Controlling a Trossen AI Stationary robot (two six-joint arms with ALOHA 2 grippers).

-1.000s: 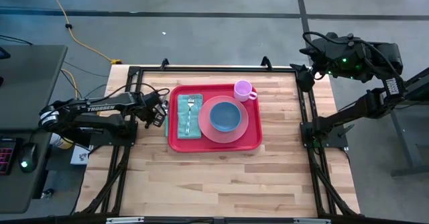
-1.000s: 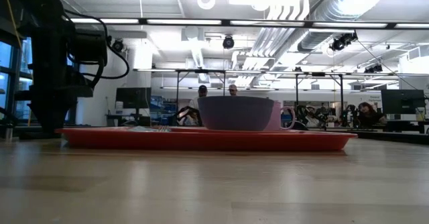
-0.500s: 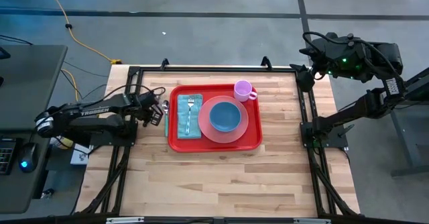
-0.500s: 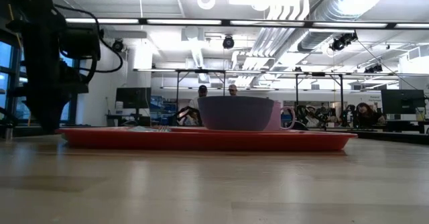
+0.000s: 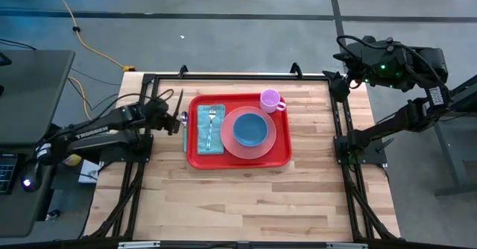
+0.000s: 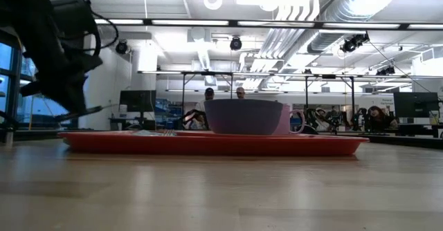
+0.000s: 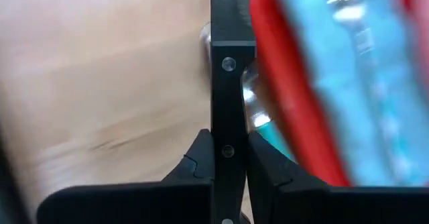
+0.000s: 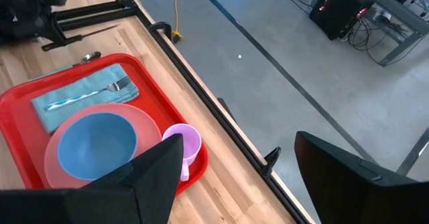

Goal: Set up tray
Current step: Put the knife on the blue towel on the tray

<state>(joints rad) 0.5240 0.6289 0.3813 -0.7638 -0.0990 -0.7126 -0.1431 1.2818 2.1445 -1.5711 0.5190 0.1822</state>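
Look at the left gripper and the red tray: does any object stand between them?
A spoon does. The left gripper hangs just off the tray's left rim, its fingers shut, with only that spoon lying on the wood beside that rim.

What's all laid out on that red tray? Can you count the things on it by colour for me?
Pink: 2, the plate and the cup
Blue: 2, the bowl and the napkin
Silver: 1, the fork lying on the napkin
Total: 5 things on the tray
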